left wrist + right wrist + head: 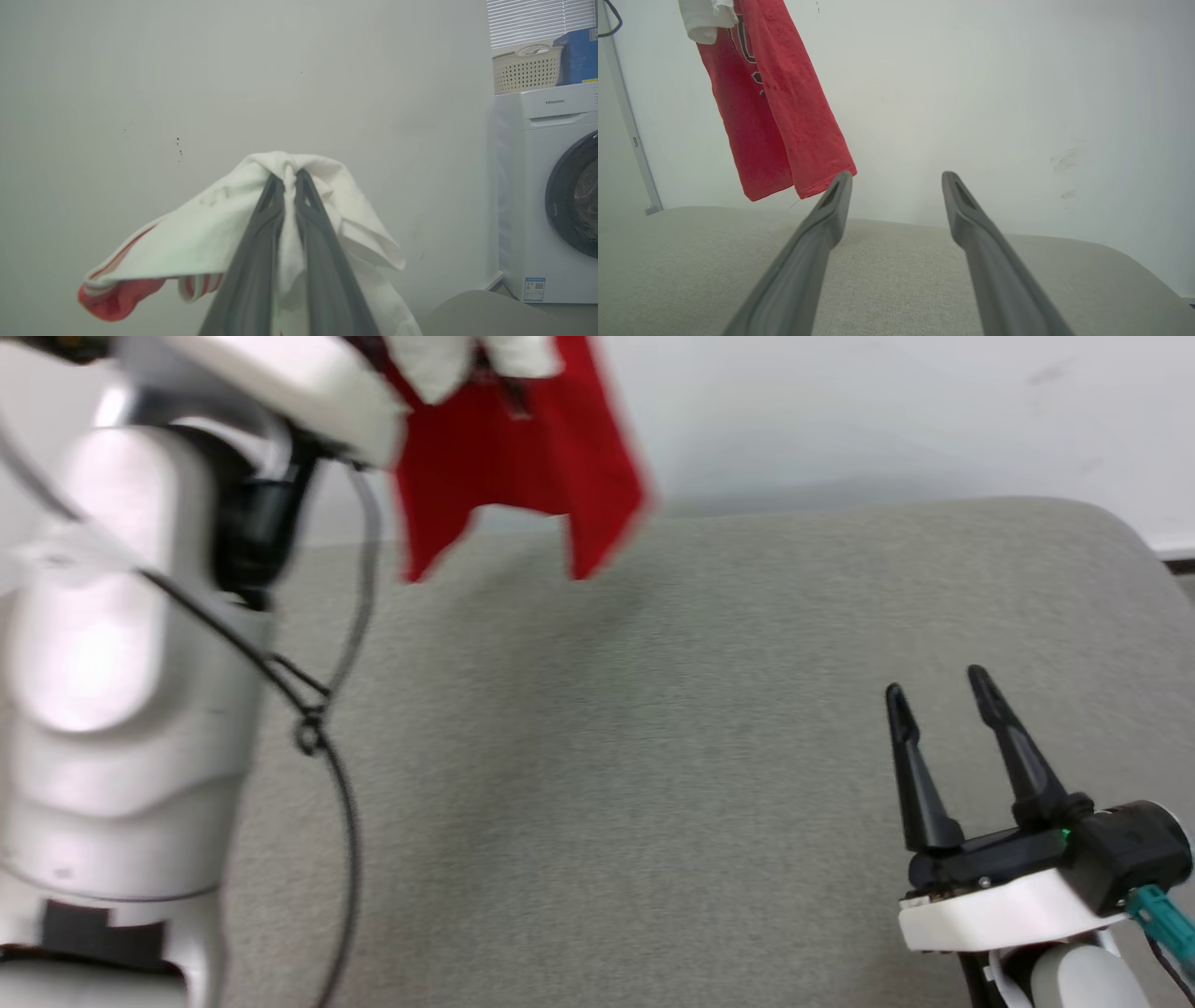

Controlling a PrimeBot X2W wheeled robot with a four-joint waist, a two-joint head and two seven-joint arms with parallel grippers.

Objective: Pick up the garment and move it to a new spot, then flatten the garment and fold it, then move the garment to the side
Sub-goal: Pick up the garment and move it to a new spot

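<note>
The left tool (289, 175) is clamped shut on a bunched white sleeve of the red jersey (201, 233). The cloth is pinched between its fingertips, and striped trim droops to the lower left of the fingers. The jersey hangs free in the air from this grip, its red body and hem dangling above the far part of the grey fabric-covered desk (653, 756) without touching it. The right tool (935, 681) hovers low over the near right of the desk, fingers spread wide and holding nothing, with the jersey well ahead and to its left. Beyond the left tool stands a white washing machine (546, 186) with a laundry basket (525, 67) on top.
</note>
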